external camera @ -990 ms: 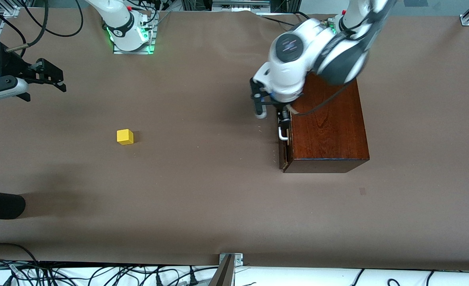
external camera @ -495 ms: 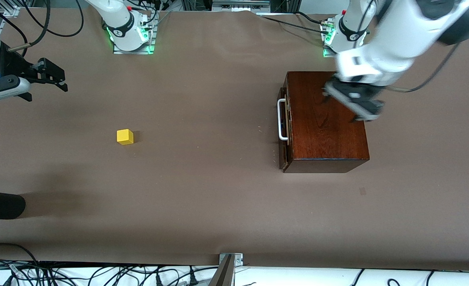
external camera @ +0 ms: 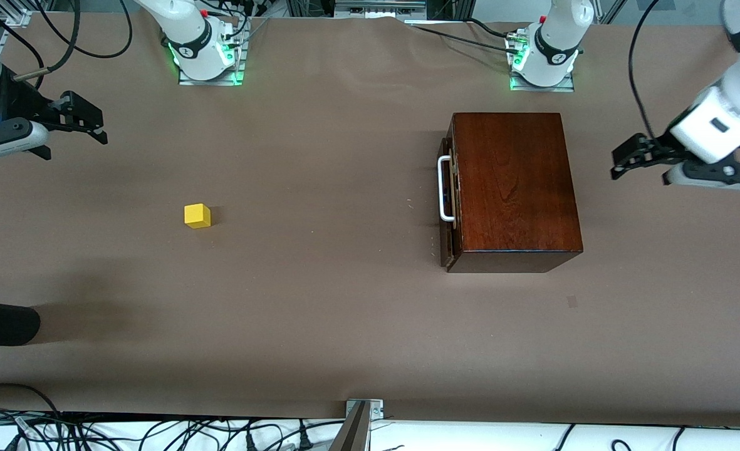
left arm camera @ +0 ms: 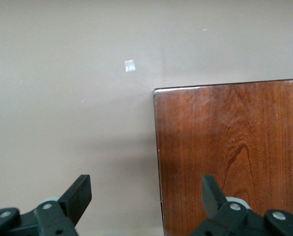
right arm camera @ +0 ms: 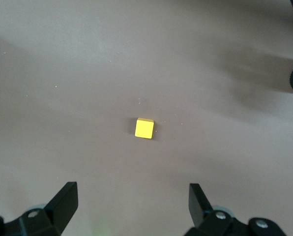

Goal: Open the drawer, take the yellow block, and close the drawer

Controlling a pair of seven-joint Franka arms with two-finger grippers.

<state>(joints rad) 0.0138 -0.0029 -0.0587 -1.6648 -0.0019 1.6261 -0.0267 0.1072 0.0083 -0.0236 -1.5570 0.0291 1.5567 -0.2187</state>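
I see the small bright yellow block (external camera: 197, 215) on the bare brown table (external camera: 319, 300), well apart from the glossy dark wooden box (external camera: 514, 188), whose white-handled drawer (external camera: 446, 189) sits nearly flush. My left gripper (external camera: 621, 164) and right gripper (external camera: 88, 125) hang over the table ends, fingers spread, empty.

Drawer (external camera: 447, 188) interior: hidden; only the front edge and white handle show from above.
Wooden box (left arm camera: 226, 152): cut off in my left wrist view by the frame edge and by my own fingers.
My left gripper (left arm camera: 146, 192): only the fingertips show in its wrist view; the rest is cropped.
My right gripper (right arm camera: 132, 196): likewise cropped; in the front view its arm runs off the frame.
Dark object (external camera: 3, 322) at the right arm's end: cut off, cannot identify.
Pale speck (left arm camera: 130, 65) on the table: too small to identify.
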